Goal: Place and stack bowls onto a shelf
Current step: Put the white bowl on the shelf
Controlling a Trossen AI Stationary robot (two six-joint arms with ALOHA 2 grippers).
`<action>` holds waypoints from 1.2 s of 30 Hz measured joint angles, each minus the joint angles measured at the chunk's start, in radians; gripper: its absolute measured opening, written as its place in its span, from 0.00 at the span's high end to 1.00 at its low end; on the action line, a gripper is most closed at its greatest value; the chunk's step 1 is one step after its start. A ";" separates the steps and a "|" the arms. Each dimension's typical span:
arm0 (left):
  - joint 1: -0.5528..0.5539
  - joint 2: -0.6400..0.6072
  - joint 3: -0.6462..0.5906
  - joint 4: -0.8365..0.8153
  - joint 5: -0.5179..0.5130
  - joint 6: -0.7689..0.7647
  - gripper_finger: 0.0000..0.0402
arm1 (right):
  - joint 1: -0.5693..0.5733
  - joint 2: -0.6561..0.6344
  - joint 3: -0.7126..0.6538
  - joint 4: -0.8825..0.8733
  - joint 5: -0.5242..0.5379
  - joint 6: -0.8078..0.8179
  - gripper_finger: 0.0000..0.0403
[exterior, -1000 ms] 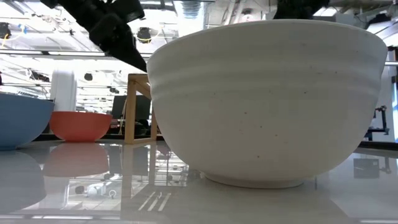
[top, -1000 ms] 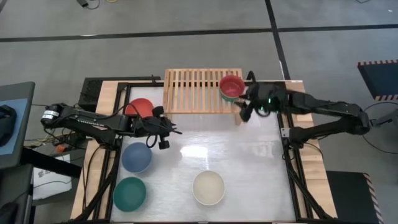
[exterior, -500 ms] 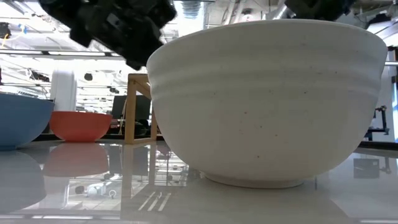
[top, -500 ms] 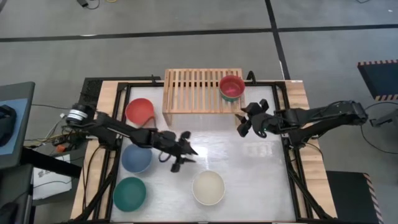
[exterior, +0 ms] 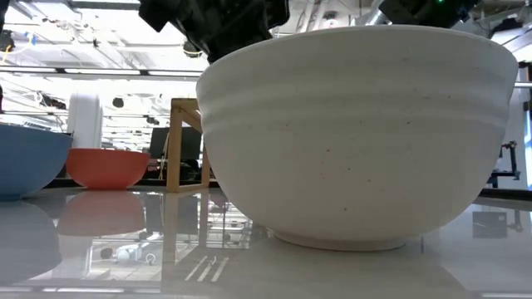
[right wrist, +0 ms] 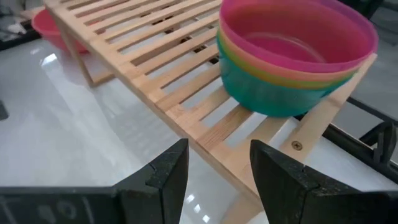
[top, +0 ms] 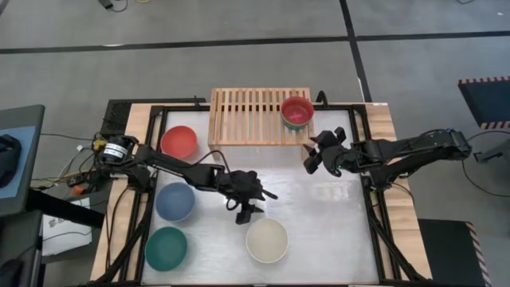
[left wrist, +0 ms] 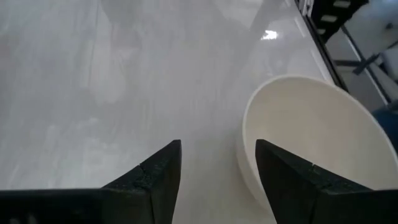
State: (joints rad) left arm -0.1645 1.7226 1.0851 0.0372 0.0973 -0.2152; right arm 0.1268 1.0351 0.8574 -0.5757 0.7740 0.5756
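Observation:
A cream bowl stands on its base near the table's front. My left gripper hovers open just beyond its far-left rim with nothing between the fingers. The light-wood shelf stands at the far edge. On its right end rests a stack of small bowls, pink on top. My right gripper is open, in front of the shelf's right end. Red, slate blue and teal bowls stand along the left side.
The white tabletop between the shelf and the cream bowl is bare. Black frame rails run along the table's sides. In the low view the cream bowl fills most of the picture, with the red bowl and a shelf leg behind.
My left gripper has swung from beside the red bowl toward the table's near edge and right, ending just by the cream bowl. My right gripper has drawn back from the stack on the shelf toward the near edge, then stayed still. No bowl has moved.

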 joint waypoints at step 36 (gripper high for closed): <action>-0.065 0.108 0.169 -0.395 -0.066 0.092 1.00 | 0.089 0.000 0.001 -0.136 0.021 0.144 0.58</action>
State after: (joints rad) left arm -0.2294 1.8305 1.2544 -0.3579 0.0313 -0.1231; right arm 0.2163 1.0353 0.8585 -0.7118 0.7948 0.7196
